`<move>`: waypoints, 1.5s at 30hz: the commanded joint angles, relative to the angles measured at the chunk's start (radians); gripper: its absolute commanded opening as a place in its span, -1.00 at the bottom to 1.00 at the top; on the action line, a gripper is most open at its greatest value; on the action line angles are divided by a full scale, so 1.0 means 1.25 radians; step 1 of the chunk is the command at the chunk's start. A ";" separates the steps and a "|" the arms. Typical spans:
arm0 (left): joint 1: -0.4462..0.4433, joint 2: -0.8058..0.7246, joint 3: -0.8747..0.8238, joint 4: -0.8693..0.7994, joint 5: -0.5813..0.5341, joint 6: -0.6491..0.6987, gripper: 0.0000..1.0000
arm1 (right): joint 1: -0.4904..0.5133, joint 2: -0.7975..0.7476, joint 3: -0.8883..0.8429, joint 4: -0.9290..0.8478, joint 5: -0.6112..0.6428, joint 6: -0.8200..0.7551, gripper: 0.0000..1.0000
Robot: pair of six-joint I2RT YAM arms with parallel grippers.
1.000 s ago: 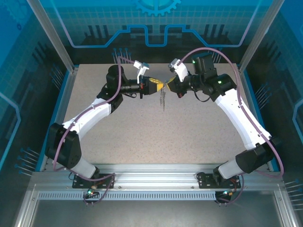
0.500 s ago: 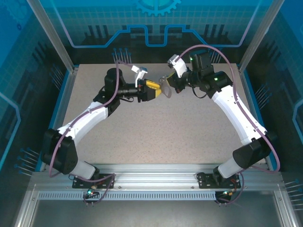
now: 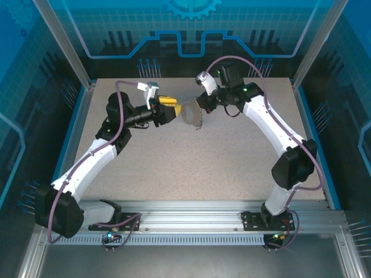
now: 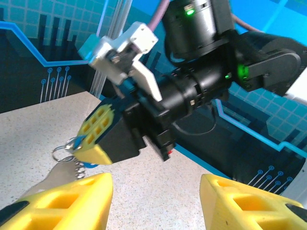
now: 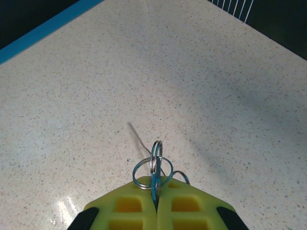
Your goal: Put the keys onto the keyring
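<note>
**A:** The left gripper (image 4: 153, 191) is released; its yellow fingers (image 4: 67, 201) stand apart with nothing between them, and it faces the right gripper (image 5: 156, 203) from close by.

**B:** And that one?

**A:** Clenched on the keyring (image 5: 152, 165); silver rings poke out past the pads. From overhead the dark strap (image 3: 190, 116) hangs as a grey blur below it, clear of the worktop (image 3: 232, 168).

**B:** Where is the key (image 5: 153, 186)?

**A:** A thin blue edge, pinched between the same pads right against the rings; the left wrist view also shows a bit of blue beside the short chain (image 4: 79, 167).

**B:** So is it threaded?

**A:** I cannot tell; the pads hide the join. My judgement is that the job is late on: key and ring are together in one grip and the other gripper is free. What may be left is confirming the key sits on the ring, then setting the bunch down.

**B:** The surroundings?

**A:** A pale speckled worktop, matt with a slight glare, bordered by a blue strip (image 5: 48, 28). Around it stands an aluminium frame (image 3: 64, 46) with see-through blue panels printed with circuit lines; a slotted rail (image 3: 185, 238) runs along the near edge.
</note>
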 commanded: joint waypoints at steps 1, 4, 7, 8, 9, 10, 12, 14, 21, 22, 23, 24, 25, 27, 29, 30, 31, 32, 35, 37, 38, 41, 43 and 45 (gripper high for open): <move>0.008 -0.029 -0.022 -0.034 -0.030 0.006 0.05 | -0.002 0.046 0.060 0.029 -0.052 0.030 -1.00; 0.011 -0.041 -0.026 -0.046 -0.035 0.012 0.06 | -0.003 0.085 0.093 0.035 -0.063 0.042 -1.00; 0.012 -0.047 -0.026 -0.058 -0.037 0.016 0.05 | -0.003 0.121 0.117 0.038 -0.070 0.054 -1.00; 0.013 -0.048 -0.025 -0.062 -0.040 0.017 0.06 | -0.003 0.130 0.118 0.041 -0.074 0.058 -1.00; 0.013 -0.049 -0.026 -0.066 -0.043 0.018 0.06 | -0.003 0.139 0.114 0.047 -0.077 0.065 -1.00; 0.013 -0.052 -0.026 -0.068 -0.045 0.018 0.06 | -0.003 0.146 0.101 0.057 -0.081 0.074 -1.00; 0.013 -0.055 -0.027 -0.071 -0.050 0.018 0.06 | -0.002 0.146 0.055 0.090 -0.088 0.094 -1.00; 0.013 -0.057 -0.029 -0.076 -0.051 0.017 0.06 | -0.002 0.140 -0.006 0.130 -0.088 0.116 -1.00; 0.013 -0.065 -0.029 -0.081 -0.052 0.005 0.06 | -0.002 0.055 -0.252 0.260 -0.078 0.174 -1.00; 0.013 -0.065 -0.028 -0.080 -0.051 0.002 0.06 | -0.003 0.043 -0.280 0.269 -0.078 0.176 -1.00; 0.013 -0.065 -0.028 -0.077 -0.050 -0.001 0.06 | -0.003 0.032 -0.302 0.276 -0.078 0.180 -1.00; 0.014 -0.063 -0.027 -0.075 -0.049 -0.003 0.06 | -0.004 0.021 -0.329 0.287 -0.077 0.182 -1.00; 0.013 -0.062 -0.027 -0.074 -0.047 -0.006 0.06 | -0.004 0.009 -0.353 0.295 -0.075 0.184 -1.00; 0.013 -0.061 -0.027 -0.071 -0.047 -0.011 0.06 | -0.005 -0.010 -0.390 0.305 -0.073 0.186 -1.00; 0.012 -0.060 -0.027 -0.069 -0.046 -0.013 0.06 | -0.010 -0.027 -0.425 0.313 -0.073 0.188 -1.00; 0.012 -0.058 -0.027 -0.068 -0.046 -0.014 0.06 | -0.012 -0.034 -0.439 0.315 -0.074 0.188 -1.00; 0.012 -0.058 -0.027 -0.068 -0.046 -0.016 0.06 | -0.015 -0.039 -0.455 0.317 -0.076 0.192 -1.00; 0.012 -0.057 -0.027 -0.068 -0.045 -0.017 0.06 | -0.016 -0.044 -0.467 0.320 -0.077 0.193 -1.00; 0.012 -0.057 -0.027 -0.069 -0.043 -0.017 0.06 | -0.021 -0.059 -0.509 0.330 -0.078 0.199 -1.00; 0.012 -0.058 -0.027 -0.070 -0.041 -0.016 0.06 | -0.021 -0.068 -0.537 0.336 -0.081 0.204 -1.00; 0.012 -0.058 -0.027 -0.070 -0.041 -0.016 0.06 | -0.021 -0.072 -0.551 0.340 -0.083 0.209 -1.00; 0.012 -0.057 -0.027 -0.072 -0.039 -0.015 0.06 | -0.021 -0.082 -0.594 0.352 -0.084 0.220 -1.00; 0.012 -0.057 -0.026 -0.071 -0.037 -0.015 0.06 | -0.021 -0.089 -0.624 0.363 -0.088 0.230 -1.00; 0.012 -0.056 -0.026 -0.072 -0.037 -0.015 0.06 | -0.019 -0.096 -0.654 0.374 -0.092 0.239 -1.00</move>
